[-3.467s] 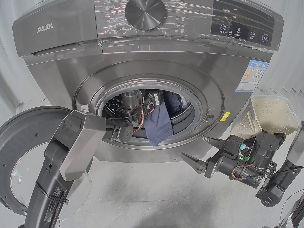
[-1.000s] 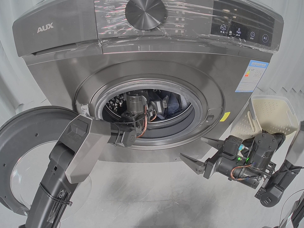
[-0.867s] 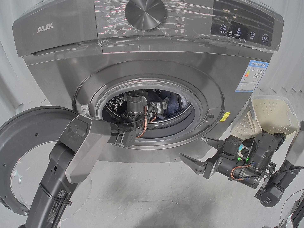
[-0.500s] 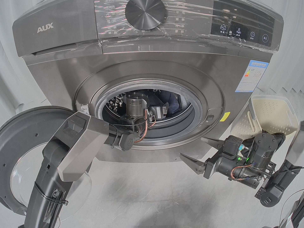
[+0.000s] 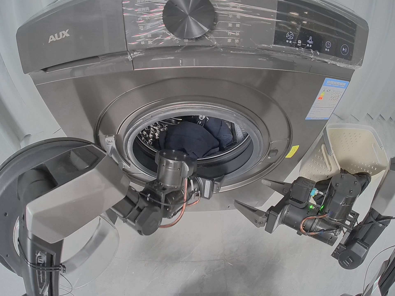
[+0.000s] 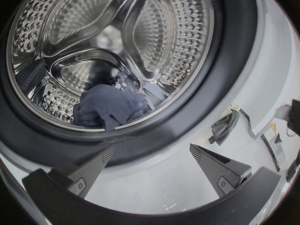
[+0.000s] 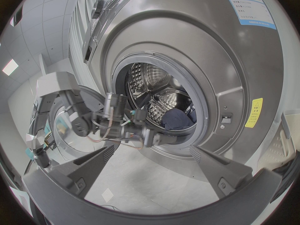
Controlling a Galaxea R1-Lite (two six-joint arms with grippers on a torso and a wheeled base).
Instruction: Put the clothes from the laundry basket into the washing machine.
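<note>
Since left claw (image 6: 149, 147) withdrew | clothes (image 5: 191, 138) inside drum (image 6: 175, 47) | right claw (image 5: 249, 191) unmoved

Grey tiled floor (image 5: 205, 260); pale wall (image 5: 10, 103); ceiling light (image 7: 10, 67).

Print on the washing machine (image 5: 82, 91)
We noted a blue-white label (image 5: 327, 98), yellow sticker (image 5: 292, 151), panel lettering (image 5: 58, 35) and characters around the dial (image 5: 188, 15); none transcribed.

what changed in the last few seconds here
The left end effector pushed the dark blue garment, earlier hanging out over the rim, into the drum, let it go and withdrew to just outside the opening, open and empty. The right end effector, laundry basket and open door stayed put.
</note>
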